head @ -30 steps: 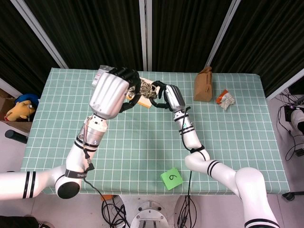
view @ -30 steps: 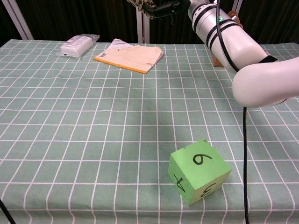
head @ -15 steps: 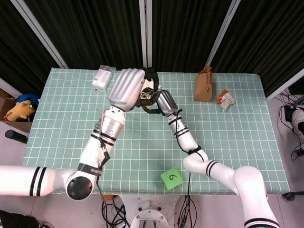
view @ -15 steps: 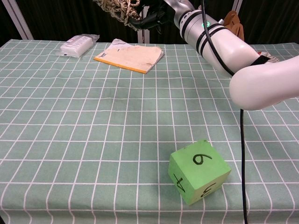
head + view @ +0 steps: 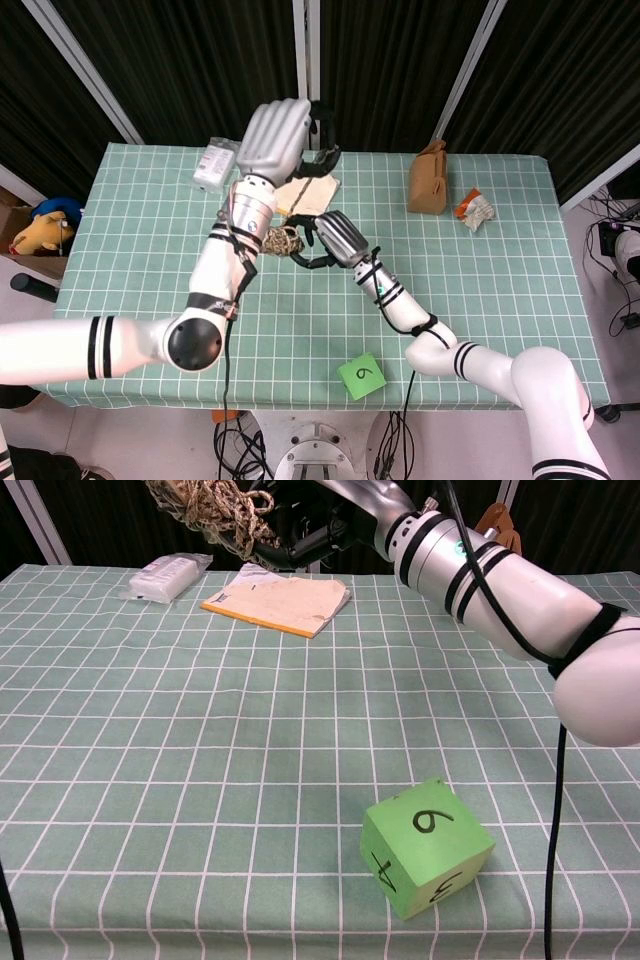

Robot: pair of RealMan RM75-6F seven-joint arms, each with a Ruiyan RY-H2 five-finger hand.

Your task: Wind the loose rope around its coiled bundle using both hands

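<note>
Rope bundle [image 5: 283,241] held aloft in right hand [image 5: 335,238], clear for winding; left hand [image 5: 280,140] raised behind, grip unclear.

Green numbered cube [image 5: 426,848], notepad [image 5: 279,604], white packet [image 5: 165,576], brown paper bag [image 5: 428,178] on checked tablecloth [image 5: 200,760]

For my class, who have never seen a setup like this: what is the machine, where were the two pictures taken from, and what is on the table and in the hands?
It is a robot with two white arms ending in human-like hands. One picture looks down from its head, the other looks out from its chest. The right hand holds a rope bundle above the table; the left hand is raised higher, and whether it holds anything is unclear. On the green checked cloth lie a notepad, a white packet, a brown paper bag, a crumpled wrapper and a green numbered cube.
</note>
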